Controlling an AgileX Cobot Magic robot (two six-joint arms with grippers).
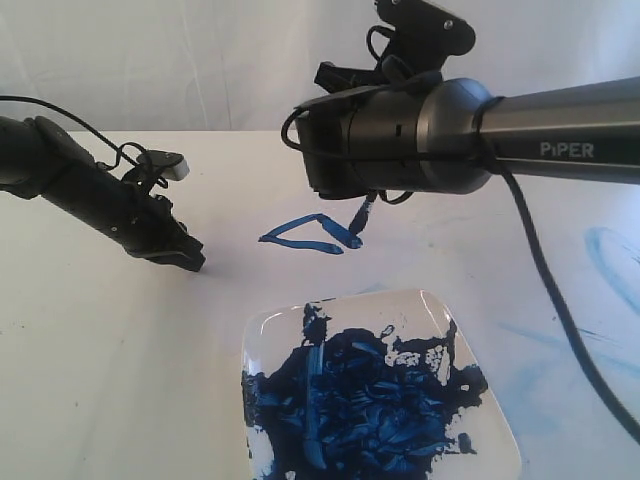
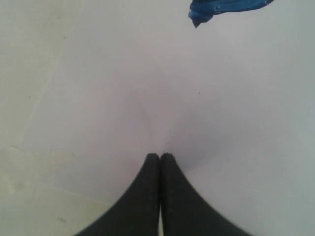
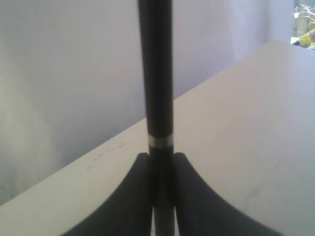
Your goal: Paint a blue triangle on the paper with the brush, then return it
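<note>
While the right gripper (image 3: 161, 156) pinches the brush (image 3: 155, 73) between its fingers beside the silver band, the bristles are in the air near the blue triangle (image 1: 310, 235) on the paper (image 2: 206, 108). The handle appears light, stiff and smooth; grip firmly mid-shaft. The left gripper (image 2: 160, 156) fingers are pressed together.

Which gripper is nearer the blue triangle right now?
Right. The right gripper holds the brush with its bristles in the air near a corner of the blue triangle. The left gripper, shut, sits off to the opposite side, clear of it.
</note>
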